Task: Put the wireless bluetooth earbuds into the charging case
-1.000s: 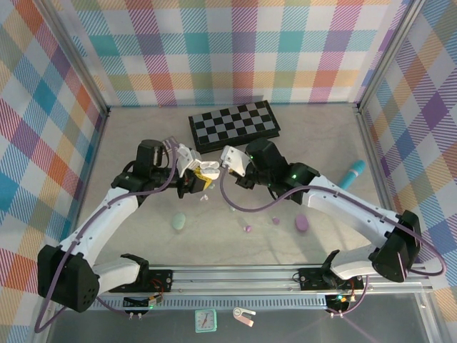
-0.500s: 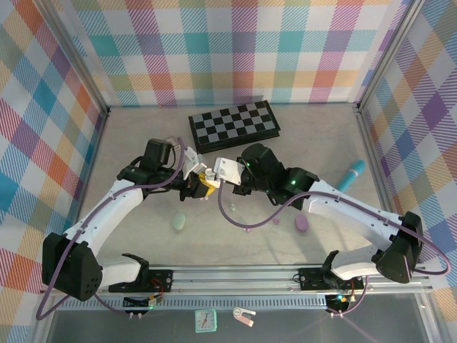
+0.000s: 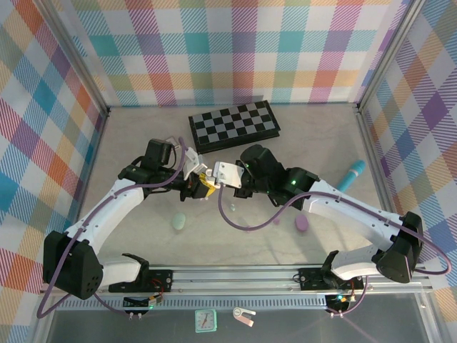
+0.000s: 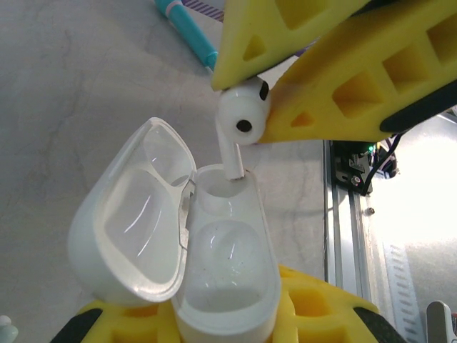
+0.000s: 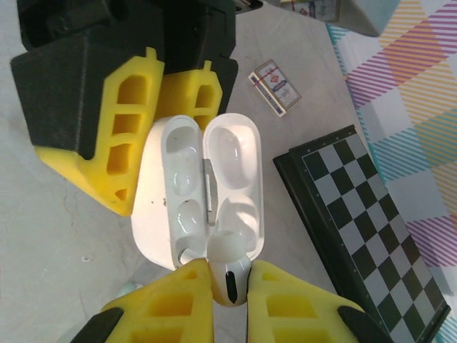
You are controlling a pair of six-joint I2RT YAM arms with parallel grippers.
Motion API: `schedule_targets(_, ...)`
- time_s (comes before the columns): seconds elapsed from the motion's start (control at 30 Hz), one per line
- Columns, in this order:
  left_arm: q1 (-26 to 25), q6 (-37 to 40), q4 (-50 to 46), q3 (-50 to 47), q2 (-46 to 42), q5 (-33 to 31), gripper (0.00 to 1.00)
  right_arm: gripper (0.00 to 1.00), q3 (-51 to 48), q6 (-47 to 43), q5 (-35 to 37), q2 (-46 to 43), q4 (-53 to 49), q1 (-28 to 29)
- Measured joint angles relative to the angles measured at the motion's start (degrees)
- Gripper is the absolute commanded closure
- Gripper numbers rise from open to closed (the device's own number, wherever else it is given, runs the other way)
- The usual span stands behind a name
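White earbud is pinched in the right tool, its stem tip at a socket of the open charging case. The left tool clamps that case by its base, over the grey desk.

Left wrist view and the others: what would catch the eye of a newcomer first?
A white earbud is pinched by the yellow right claw, its stem at the mouth of a slot in the open white charging case. The left claw grips that case at the bottom of the left wrist view. In the top view, the two claws meet at the centre, just in front of a black checkerboard.
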Motion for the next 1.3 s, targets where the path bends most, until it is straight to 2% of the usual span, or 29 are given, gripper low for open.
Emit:
schedule_targets(0.67,0.0,0.4,-0.4,0.0,0.0,1.9,0.93,0.84,1.8,-1.5,-1.0,1.0,-2.6,0.2)
schedule_targets(0.93,0.0,0.5,-0.9,0.0,0.0,2.5,0.93,0.80,2.9,-1.5,-2.6,1.8,-4.1,0.4)
schedule_targets(1.2,-0.2,0.9,-1.4,0.0,-0.1,2.5,0.93,0.53,3.0,-1.1,-2.4,1.7,-4.3,0.4)
schedule_targets(1.3,-0.2,0.9,-1.4,0.0,-0.2,2.6,0.93,0.47,3.0,-0.8,-2.5,0.7,-4.3,0.4)
